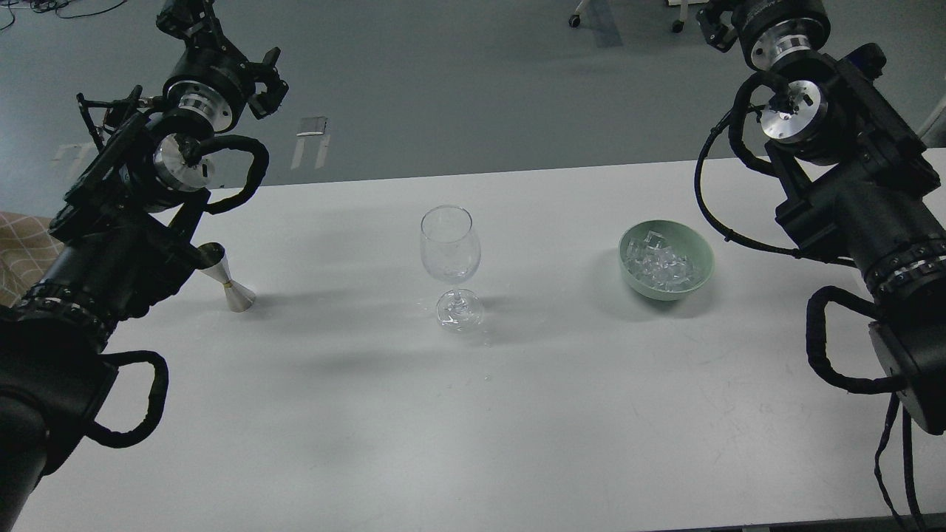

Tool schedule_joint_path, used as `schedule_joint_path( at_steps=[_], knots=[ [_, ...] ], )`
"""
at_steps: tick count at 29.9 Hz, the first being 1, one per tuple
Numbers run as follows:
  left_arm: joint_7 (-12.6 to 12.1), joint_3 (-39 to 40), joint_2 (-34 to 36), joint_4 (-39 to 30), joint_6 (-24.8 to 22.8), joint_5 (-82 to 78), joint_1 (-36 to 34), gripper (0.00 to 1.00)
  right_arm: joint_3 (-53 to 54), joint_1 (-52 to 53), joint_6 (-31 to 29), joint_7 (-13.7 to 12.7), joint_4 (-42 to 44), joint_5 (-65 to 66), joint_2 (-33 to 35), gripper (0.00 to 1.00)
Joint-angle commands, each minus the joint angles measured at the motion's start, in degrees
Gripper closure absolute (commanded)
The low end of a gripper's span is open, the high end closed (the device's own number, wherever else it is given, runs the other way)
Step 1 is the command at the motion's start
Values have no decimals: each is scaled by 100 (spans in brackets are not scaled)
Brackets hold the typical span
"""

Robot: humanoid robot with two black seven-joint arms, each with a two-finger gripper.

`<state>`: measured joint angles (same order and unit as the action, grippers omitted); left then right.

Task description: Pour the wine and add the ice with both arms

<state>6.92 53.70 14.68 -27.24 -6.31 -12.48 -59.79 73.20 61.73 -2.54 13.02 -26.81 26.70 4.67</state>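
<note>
An empty clear stemmed wine glass [451, 255] stands upright at the table's middle. To its right, a pale green bowl [698, 255] holds the ice [660, 267], a heap of small clear cubes. A silver double-cone jigger [230, 284] stands at the left, its top partly hidden behind my left arm; no wine shows. My left gripper [186, 21] is raised high at the top left, beyond the table's far edge, dark and unclear. My right gripper [711, 28] is raised at the top right, cut by the frame edge. Both are far from the glass and hold nothing visible.
The white table [473, 414] spans the view, its far edge running just behind the glass. Grey floor lies beyond it, with chair castors [575, 21] at the top. Looped black hoses hang from both arms over the table's left and right ends.
</note>
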Motion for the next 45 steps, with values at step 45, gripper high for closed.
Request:
schedule_joint_path(
  at_steps=[45],
  knots=[
    [125,62,-291,-62,7,26,-32,2,-315,15,-1,43,-88,2,61,0]
  ],
)
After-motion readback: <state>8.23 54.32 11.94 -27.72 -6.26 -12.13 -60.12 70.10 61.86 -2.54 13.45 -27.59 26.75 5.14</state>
